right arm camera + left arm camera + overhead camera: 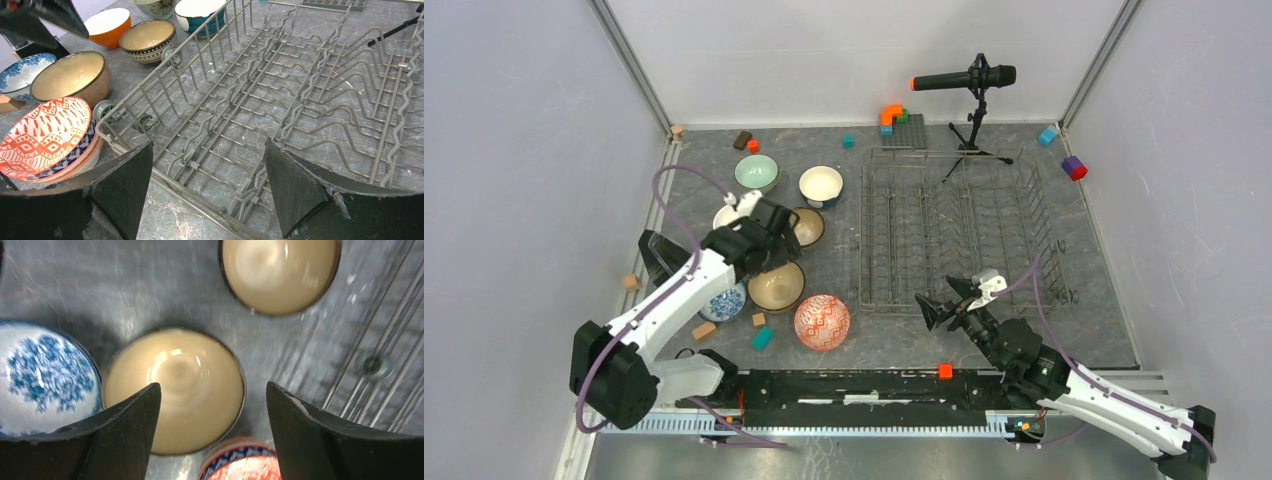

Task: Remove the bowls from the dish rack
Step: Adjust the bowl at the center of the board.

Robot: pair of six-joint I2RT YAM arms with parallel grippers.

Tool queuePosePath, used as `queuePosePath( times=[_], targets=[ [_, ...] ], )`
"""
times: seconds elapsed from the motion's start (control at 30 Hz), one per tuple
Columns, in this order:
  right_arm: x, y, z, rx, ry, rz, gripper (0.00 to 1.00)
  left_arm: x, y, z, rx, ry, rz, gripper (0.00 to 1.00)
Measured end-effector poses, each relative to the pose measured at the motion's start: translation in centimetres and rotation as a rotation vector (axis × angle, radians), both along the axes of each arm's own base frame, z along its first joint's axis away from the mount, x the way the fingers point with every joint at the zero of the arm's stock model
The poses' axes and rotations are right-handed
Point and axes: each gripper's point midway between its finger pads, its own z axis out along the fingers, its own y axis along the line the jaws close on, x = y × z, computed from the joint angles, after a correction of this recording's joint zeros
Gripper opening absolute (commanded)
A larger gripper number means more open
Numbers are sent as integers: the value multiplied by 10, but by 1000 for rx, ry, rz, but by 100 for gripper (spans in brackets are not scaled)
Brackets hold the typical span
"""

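The dish rack (959,235) of grey wire stands with no bowl in it; its tines fill the right wrist view (280,85). The bowls sit on the table to its left: pale green (756,172), teal with a cream inside (821,185), dark striped (810,226), brown (776,288), blue-white (724,303) and red-white patterned (822,322). My left gripper (772,258) (213,390) hangs open just above the brown bowl (185,380), holding nothing. At the rack's near left corner my right gripper (944,298) (209,150) is open and empty.
A microphone on a tripod (969,80) stands behind the rack beside a grey studded plate (911,130). Small toy blocks lie scattered, among them a teal one (763,338) and a purple one (1074,167). An orange bowl (107,25) sits behind the brown one.
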Motion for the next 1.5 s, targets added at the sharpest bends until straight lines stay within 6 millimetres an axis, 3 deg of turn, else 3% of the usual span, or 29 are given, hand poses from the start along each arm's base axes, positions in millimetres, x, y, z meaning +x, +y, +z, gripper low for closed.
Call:
queuePosePath(
  times=[0.1,0.2,0.63,1.03,1.33,1.5],
  targets=[
    [0,1,-1,-3,2,0,87,-25,-15,-17,25,63,-54,87],
    [1,2,-5,-19,10,1,86,-35,-21,-30,45,113,-62,88],
    [1,2,-9,-35,19,1,86,-35,-27,-80,146,251,-61,73],
    [1,1,-7,-31,16,-2,86,-18,-39,-86,146,243,-63,47],
    [1,-1,-3,-11,6,-11,86,-1,-45,-84,172,223,-61,34],
    [2,-3,-4,-15,8,-18,86,2,-43,-85,201,230,-64,15]
  ],
)
